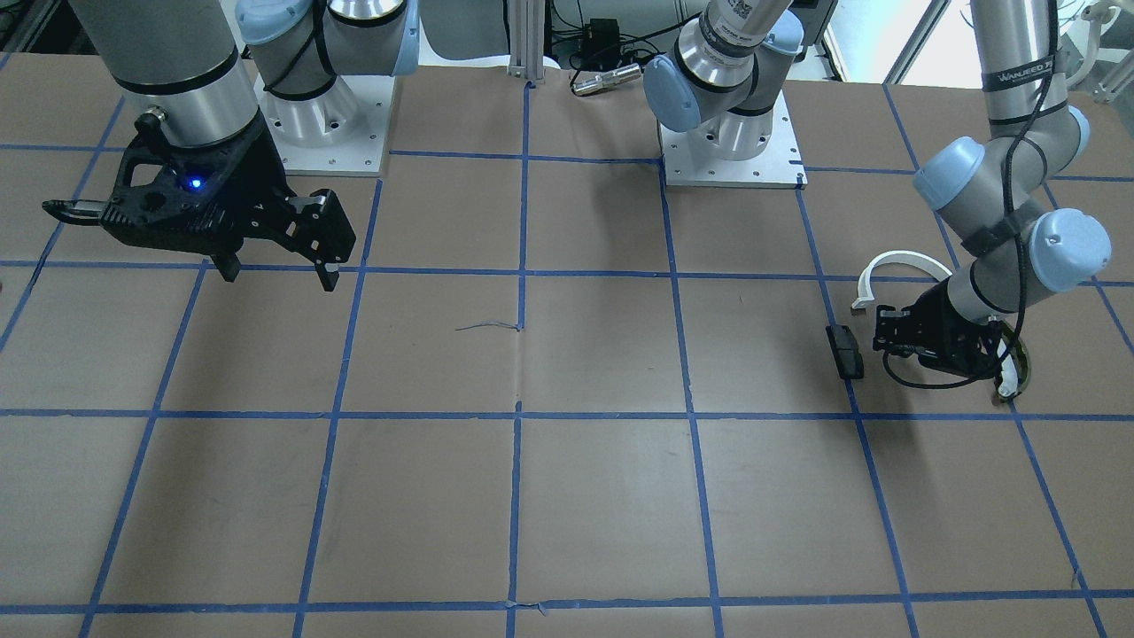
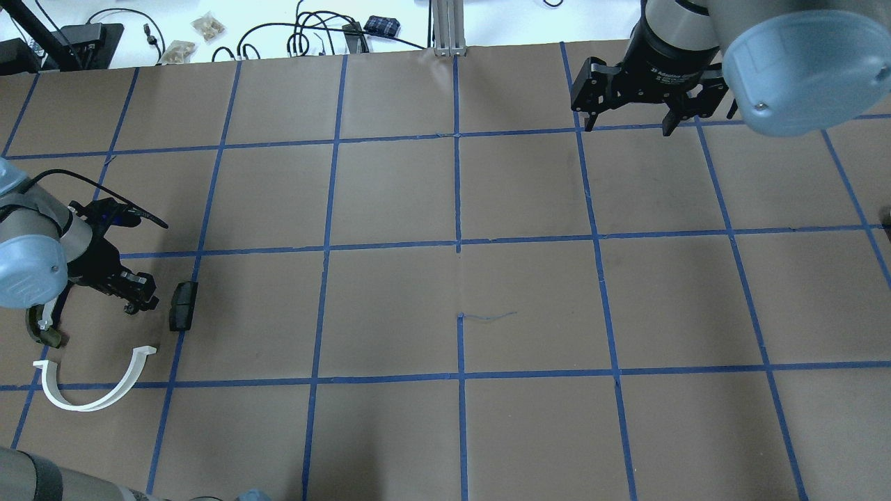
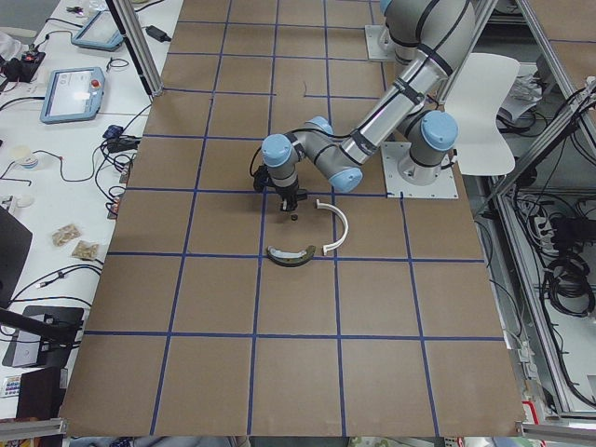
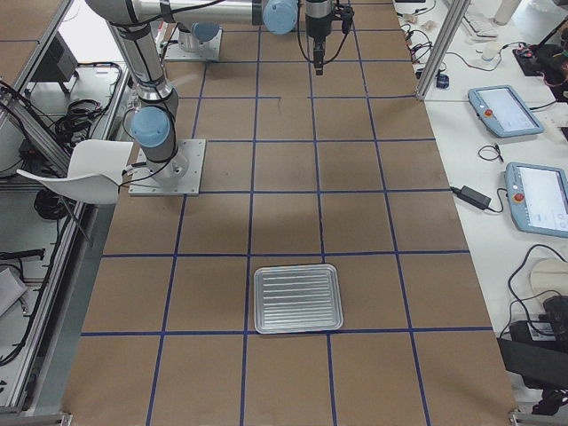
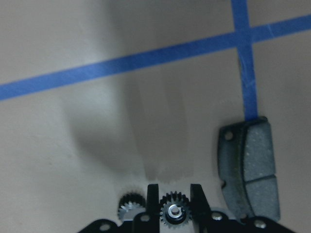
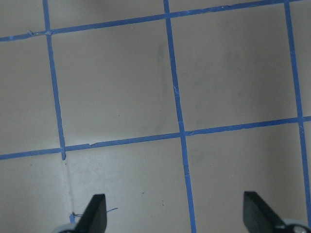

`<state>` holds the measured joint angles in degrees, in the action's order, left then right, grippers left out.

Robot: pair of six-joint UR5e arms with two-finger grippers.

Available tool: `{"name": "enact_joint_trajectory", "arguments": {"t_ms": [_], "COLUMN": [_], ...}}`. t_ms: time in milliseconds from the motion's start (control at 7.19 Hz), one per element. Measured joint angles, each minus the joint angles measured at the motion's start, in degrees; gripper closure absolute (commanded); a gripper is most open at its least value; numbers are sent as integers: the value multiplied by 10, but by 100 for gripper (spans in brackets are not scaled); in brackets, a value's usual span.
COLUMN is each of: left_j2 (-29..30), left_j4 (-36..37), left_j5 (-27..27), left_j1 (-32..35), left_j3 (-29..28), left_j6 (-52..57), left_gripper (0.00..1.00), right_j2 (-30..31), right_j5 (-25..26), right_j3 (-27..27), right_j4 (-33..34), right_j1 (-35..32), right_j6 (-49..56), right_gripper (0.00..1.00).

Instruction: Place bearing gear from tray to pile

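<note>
Left gripper (image 5: pixel 174 193) was clamped on the bearing gear (image 5: pixel 174 213): the wrist view showed the gear pinched between both fingers (image 5: pixel 152 200), low over the table (image 2: pixel 529 306). I couldn't tell whether it touched the paper. A second toothed shape sat just left of the fingers (another gear or a shadow, unclear). The gear was at the pile (image 1: pixel 895 263) on the robot's left end of the table. It was just beside the dark rectangular block (image 2: pixel 184 305), which lay on a blue tape line (image 5: pixel 241 58). The white half-ring arc (image 2: pixel 97 390) lay nearer the robot. The olive-green curved piece (image 2: pixel 42 332) was partly hidden under the left arm's wrist. The tray (image 4: pixel 297 298) sat at the opposite end, well apart from all this, and showed only its ribbed metal. Right gripper (image 2: pixel 630 126) hung above the far side of the table with its jaws spread wide and bare paper and tape between them.
</note>
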<state>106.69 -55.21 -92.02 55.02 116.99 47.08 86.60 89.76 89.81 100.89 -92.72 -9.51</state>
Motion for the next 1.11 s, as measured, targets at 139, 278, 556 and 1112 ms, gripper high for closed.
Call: {"name": "enact_joint_trajectory", "arguments": {"t_ms": [139,278,556,1112], "left_j2": [-4,-4,6,10], "left_j4": [3,8,29,39], "left_j5": [-2,-3,-3,-5], "left_j1": [0,0,-1,-2], "left_j3": [5,5,-3,-4], "left_j6": [0,0,1,-2], "left_gripper": [90,90,69,12], "right_j2": [0,-1,-1,-1], "right_j5": [0,1,1,0], "right_j3": [0,-1,-1,-1], "right_j4": [0,0,2,3], "right_j1": [1,1,2,3], "right_j6": [0,0,0,0], "right_gripper": [0,0,0,0]}}
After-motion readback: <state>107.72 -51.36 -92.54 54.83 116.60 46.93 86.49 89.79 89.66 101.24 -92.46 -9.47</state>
